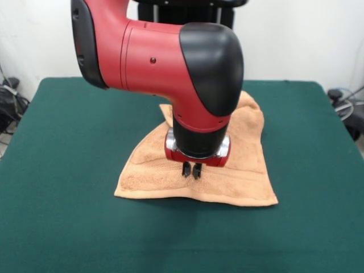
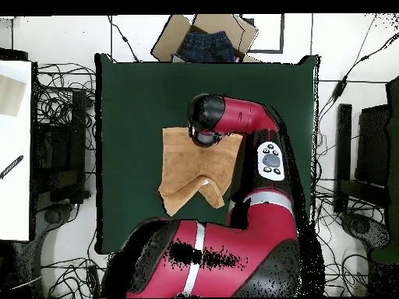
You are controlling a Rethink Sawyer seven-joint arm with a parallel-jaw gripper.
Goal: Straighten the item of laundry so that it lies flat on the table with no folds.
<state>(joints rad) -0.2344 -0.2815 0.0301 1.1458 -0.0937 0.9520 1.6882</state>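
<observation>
The peach-orange towel (image 1: 242,165) lies in the middle of the dark green table (image 1: 74,159). Its near edge lies flat with a woven band, while the far part is folded over on itself. In the overhead view the towel (image 2: 187,167) shows a folded flap toward the robot's side. My gripper (image 1: 191,170) is at the towel's near-middle part, its two black fingers closed on a bit of the cloth. In the overhead view the arm's wrist (image 2: 204,124) hides the gripper and covers the towel's far right corner.
A cardboard box (image 2: 204,39) with dark blue jeans stands beyond the table's far edge in the overhead view. Cables and equipment (image 2: 54,148) surround the table. The green table (image 2: 132,101) extends well beyond the towel on all sides.
</observation>
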